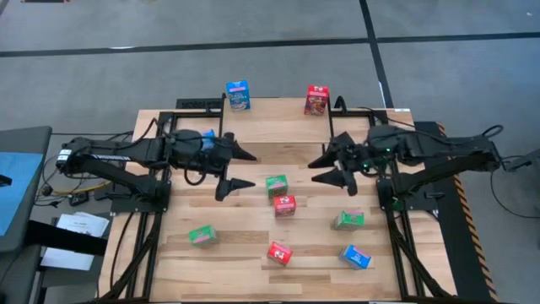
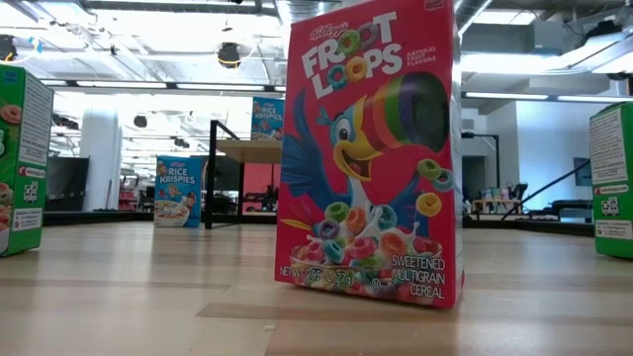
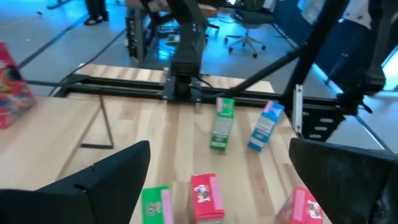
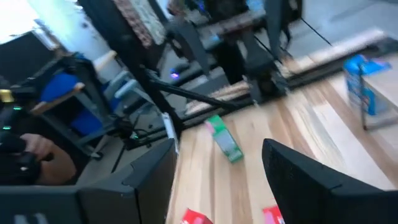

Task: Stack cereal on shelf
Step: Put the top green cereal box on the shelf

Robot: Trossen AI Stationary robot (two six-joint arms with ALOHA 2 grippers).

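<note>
The shelf [image 1: 278, 116] stands along the table's far edge with a blue cereal box [image 1: 238, 95] and a red one [image 1: 316, 100] upright on it. Several more boxes lie or stand on the table: green [image 1: 276, 185], red [image 1: 284, 204], green [image 1: 348, 220], green [image 1: 202, 236], red [image 1: 279, 252], blue [image 1: 355, 257]. My left gripper [image 1: 250, 169] hangs open above the table, left of the green and red pair, with nothing between its fingers [image 3: 93, 186]. My right gripper [image 1: 314, 171] hangs open to their right, also bare [image 4: 217, 186].
Another blue box [image 2: 180, 191] stands on the table beside the shelf's black leg [image 2: 210, 173]. In the low view a red Froot Loops box [image 2: 371, 148] stands upright close to the camera, between green boxes at the left [image 2: 20, 158] and right [image 2: 613, 183].
</note>
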